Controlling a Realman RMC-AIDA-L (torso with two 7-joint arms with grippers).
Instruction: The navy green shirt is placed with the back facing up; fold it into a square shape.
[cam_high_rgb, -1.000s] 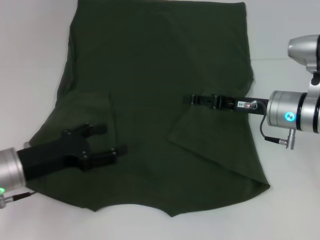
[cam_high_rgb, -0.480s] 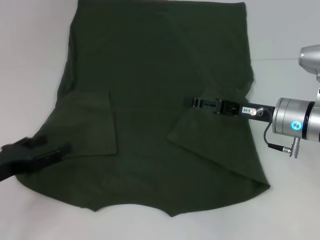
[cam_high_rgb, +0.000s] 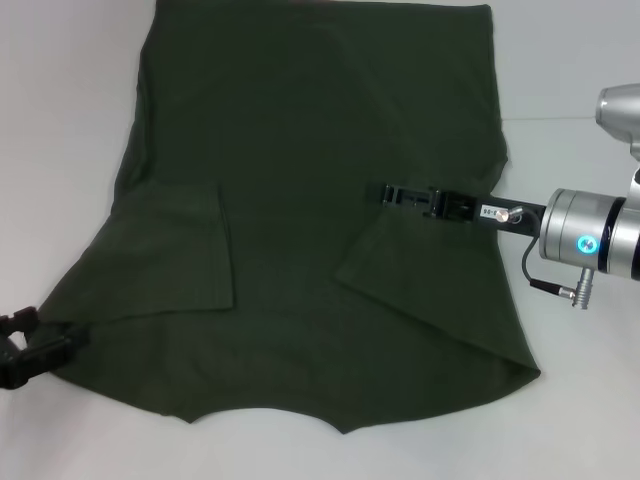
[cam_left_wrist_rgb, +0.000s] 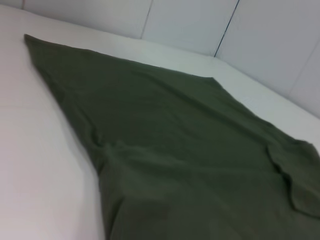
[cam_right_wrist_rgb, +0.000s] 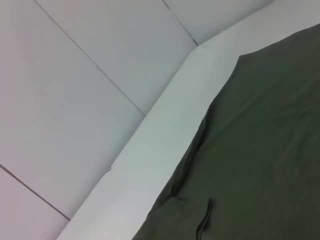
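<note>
The navy green shirt (cam_high_rgb: 300, 170) lies flat on the white table, plain side up. Its left sleeve (cam_high_rgb: 185, 250) and right sleeve (cam_high_rgb: 430, 280) are both folded inward onto the body. My left gripper (cam_high_rgb: 32, 340) sits at the shirt's near-left corner, at the picture's edge, open and holding nothing. My right gripper (cam_high_rgb: 385, 193) reaches in from the right and hovers over the shirt just above the folded right sleeve. The left wrist view shows the shirt (cam_left_wrist_rgb: 175, 150) stretching away; the right wrist view shows the shirt's edge (cam_right_wrist_rgb: 260, 150) beside the table.
White table surface (cam_high_rgb: 70, 120) borders the shirt on the left, right and near side. White wall panels (cam_right_wrist_rgb: 100, 75) stand behind the table's far edge. The shirt's hem runs along the far side, close to the top of the head view.
My left arm has pulled back toward the near-left, off the shirt to its corner. My right gripper shifted only slightly and stays over the shirt. The folded sleeves have not moved.
</note>
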